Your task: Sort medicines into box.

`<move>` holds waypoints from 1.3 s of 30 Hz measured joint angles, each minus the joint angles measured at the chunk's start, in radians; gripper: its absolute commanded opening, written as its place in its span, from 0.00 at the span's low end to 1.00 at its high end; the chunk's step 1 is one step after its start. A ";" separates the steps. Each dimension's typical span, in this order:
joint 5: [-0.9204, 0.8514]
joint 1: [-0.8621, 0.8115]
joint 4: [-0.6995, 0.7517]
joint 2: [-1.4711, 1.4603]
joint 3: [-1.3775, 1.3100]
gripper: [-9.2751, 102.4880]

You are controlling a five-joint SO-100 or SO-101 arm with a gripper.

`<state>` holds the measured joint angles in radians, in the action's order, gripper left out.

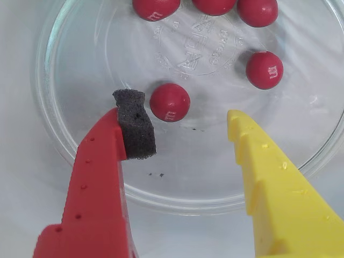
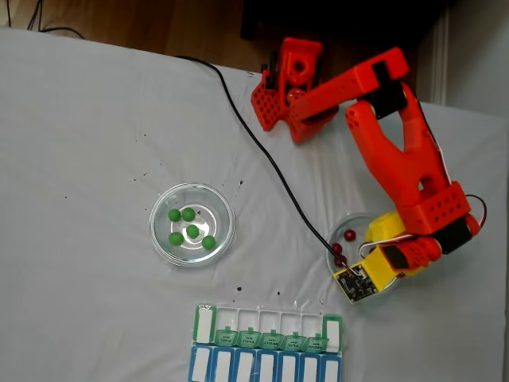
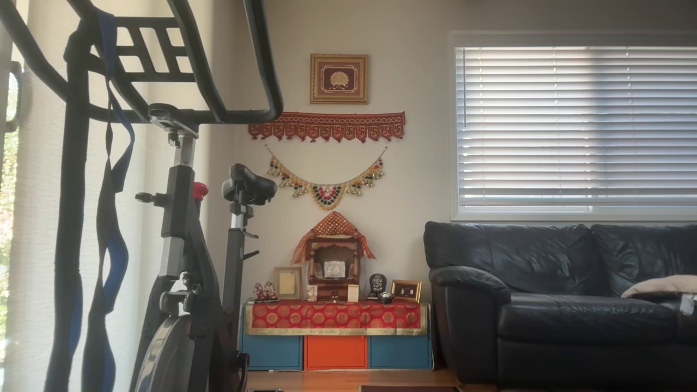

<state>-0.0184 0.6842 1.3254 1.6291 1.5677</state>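
Medicines [image 1: 170, 102], red with a white "m", lie between the wide-open end effector [image 1: 188, 123]

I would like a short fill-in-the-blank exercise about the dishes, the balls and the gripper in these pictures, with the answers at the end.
1. The dish left of the arm in the fixed view holds ____ green balls.
2. The gripper hovers over the dish holding balls of the colour ____.
3. The gripper's jaws are ____, with a ball between them.
4. The box has a green-lidded row and a ____-lidded row.

Answers: five; red; open; blue
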 measured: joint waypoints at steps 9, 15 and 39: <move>0.000 0.005 0.000 0.000 0.000 0.34; 0.000 0.005 0.000 0.000 0.000 0.35; 0.014 -0.009 -0.015 0.000 0.003 0.39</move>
<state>-0.0046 0.6750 1.3100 1.6291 1.5708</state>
